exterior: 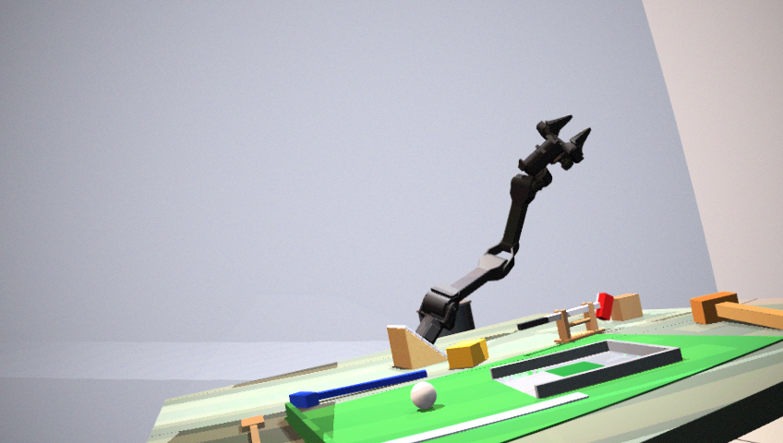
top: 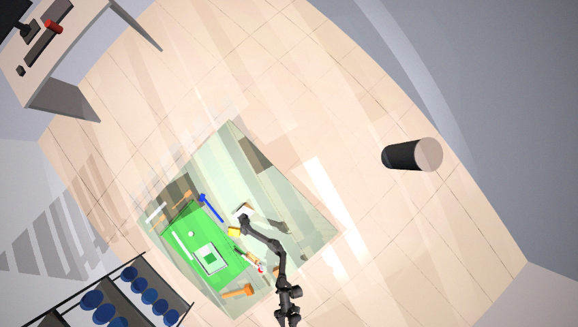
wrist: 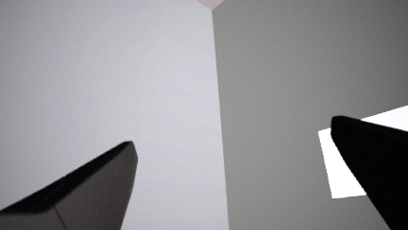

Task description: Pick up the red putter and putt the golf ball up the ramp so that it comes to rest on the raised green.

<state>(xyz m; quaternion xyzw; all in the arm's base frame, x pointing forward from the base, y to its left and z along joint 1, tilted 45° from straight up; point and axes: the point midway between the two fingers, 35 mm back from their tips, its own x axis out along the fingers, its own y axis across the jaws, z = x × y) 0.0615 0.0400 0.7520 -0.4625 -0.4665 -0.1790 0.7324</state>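
The red putter (top: 260, 268) (exterior: 604, 305) lies across a small wooden stand (top: 253, 257) (exterior: 562, 328), red head at one end and black grip at the other. The white golf ball (top: 191, 234) (exterior: 423, 395) rests on the green mat (top: 182, 221) (exterior: 362, 420), outside the walled frame (top: 219, 270) (exterior: 560, 384). Inside that frame are pale surfaces and a green patch (top: 210, 257) (exterior: 575, 368); the ramp's slope is hard to make out. My gripper (exterior: 580, 123) (wrist: 233, 138) is open and empty, raised high above the table and pointing up, away from the putter.
A blue club (top: 212, 209) (exterior: 373, 384) lies beside the mat. A yellow block (top: 234, 231) (exterior: 465, 353) and a wooden wedge (exterior: 406, 351) stand near the arm's base. An orange mallet (top: 247, 289) (exterior: 713, 308) and a wooden block (exterior: 626, 306) lie near the putter's end. A white strip (top: 182, 245) (exterior: 505, 415) lies along the mat.
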